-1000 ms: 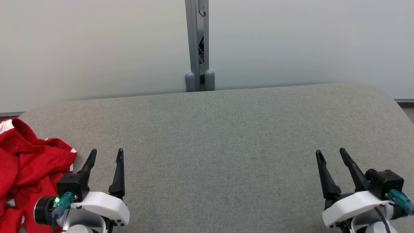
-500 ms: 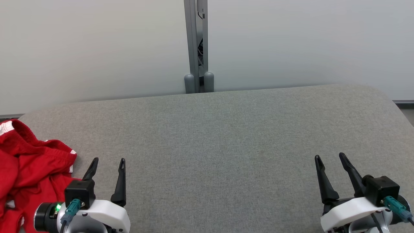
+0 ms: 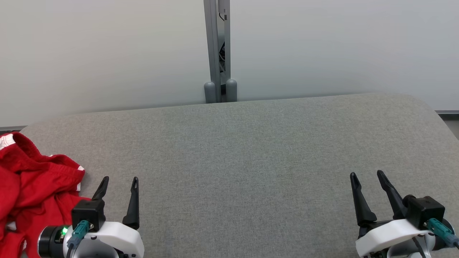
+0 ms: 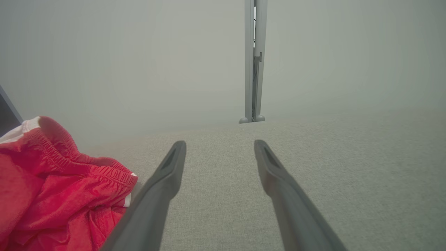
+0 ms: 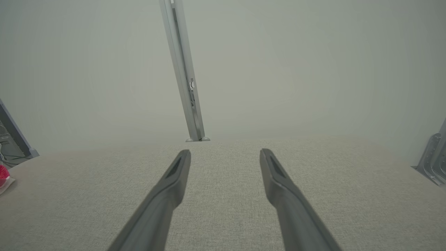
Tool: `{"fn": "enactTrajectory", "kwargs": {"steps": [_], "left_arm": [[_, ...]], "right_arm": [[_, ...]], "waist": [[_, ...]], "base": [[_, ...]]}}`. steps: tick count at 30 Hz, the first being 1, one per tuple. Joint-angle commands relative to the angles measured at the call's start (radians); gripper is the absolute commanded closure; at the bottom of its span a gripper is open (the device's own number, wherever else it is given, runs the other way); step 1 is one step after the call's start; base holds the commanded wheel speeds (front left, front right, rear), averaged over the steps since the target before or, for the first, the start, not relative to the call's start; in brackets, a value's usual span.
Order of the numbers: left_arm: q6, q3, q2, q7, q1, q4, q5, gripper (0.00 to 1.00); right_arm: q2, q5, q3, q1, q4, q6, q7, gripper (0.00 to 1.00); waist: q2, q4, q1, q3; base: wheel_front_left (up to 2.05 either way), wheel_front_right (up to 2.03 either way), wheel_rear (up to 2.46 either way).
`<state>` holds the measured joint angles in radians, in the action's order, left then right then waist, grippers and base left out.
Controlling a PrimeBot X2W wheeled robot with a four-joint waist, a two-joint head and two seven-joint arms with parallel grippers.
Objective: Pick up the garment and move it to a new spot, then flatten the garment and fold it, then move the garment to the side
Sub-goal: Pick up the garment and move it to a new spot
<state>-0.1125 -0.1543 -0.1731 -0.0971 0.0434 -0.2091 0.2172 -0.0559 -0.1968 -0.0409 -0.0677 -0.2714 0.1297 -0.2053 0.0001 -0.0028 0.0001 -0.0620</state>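
- The left tool and right tool are sitting slightly lower in the head view's bottom corners than a second ago, and are now barely moving.
- Both are standing wide open, holding nothing.
- The red garment is lying crumpled at the lower left of the tabletop, just beside the left tool.
- The pickup is probably still waiting to begin, with the left tool nearest.

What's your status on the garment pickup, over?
Left claw open, empty, just right of the red garment. Right claw open, empty. Garment crumpled at the table's left edge, not gripped. Nothing between it and left claw.
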Motion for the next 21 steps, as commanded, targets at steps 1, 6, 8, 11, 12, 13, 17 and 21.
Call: {"fn": "enactTrajectory", "kwargs": {"steps": [1, 6, 8, 11, 12, 13, 17, 21], "left_arm": [[-0.004, 0.0, -0.005, 0.001, -0.009, -0.003, 0.004, 0.0], [-0.004, -0.002, -0.003, 0.0, 0.009, -0.005, 0.012, 0.0], [-0.006, -0.001, -0.003, -0.002, 0.018, -0.006, 0.016, 0.0], [-0.01, -0.001, -0.004, -0.006, 0.032, -0.004, 0.014, 0.0], [-0.011, -0.004, -0.002, -0.008, 0.033, -0.002, 0.015, 0.0], [-0.013, -0.003, -0.002, -0.007, 0.031, -0.001, 0.014, 0.0], [-0.015, -0.001, -0.006, -0.008, 0.037, 0.002, 0.019, 0.0], [-0.017, 0.002, -0.016, -0.01, 0.044, 0.007, 0.021, 0.0]], "right_arm": [[0.0, -0.007, 0.003, 0.01, -0.001, 0.002, -0.008, 0.0], [0.001, -0.01, 0.007, 0.008, -0.004, 0.002, -0.012, 0.0], [0.001, -0.009, 0.004, 0.007, 0.0, 0.002, -0.012, 0.0], [0.001, -0.007, -0.003, 0.005, 0.007, 0.002, -0.012, 0.0], [0.001, -0.009, -0.002, 0.005, 0.012, 0.002, -0.013, 0.0], [0.001, -0.009, -0.008, 0.002, 0.016, 0.002, -0.013, 0.0], [0.002, -0.01, -0.015, 0.001, 0.024, 0.002, -0.013, 0.0], [0.002, -0.012, -0.019, 0.0, 0.031, 0.002, -0.014, 0.0]], "waist": [[-0.0001, 0.0, -0.0001, 0.001], [-0.0001, 0.016, -0.0001, 0.006], [-0.0001, 0.035, -0.0001, 0.008], [-0.0001, 0.079, -0.0001, 0.01], [-0.0001, 0.099, -0.0001, 0.011], [-0.0001, 0.116, -0.0001, 0.012], [-0.0001, 0.203, -0.0001, 0.012], [-0.0001, 0.298, -0.0001, 0.014]], "base": [[0.0, 0.0, 0.0], [0.0, 0.0, 0.0], [0.0, 0.0, 0.0], [0.0, 0.0, 0.0], [0.0, 0.0, 0.0], [0.0, 0.0, 0.0], [0.0, 0.0, 0.0], [0.0, 0.0, 0.0]]}}
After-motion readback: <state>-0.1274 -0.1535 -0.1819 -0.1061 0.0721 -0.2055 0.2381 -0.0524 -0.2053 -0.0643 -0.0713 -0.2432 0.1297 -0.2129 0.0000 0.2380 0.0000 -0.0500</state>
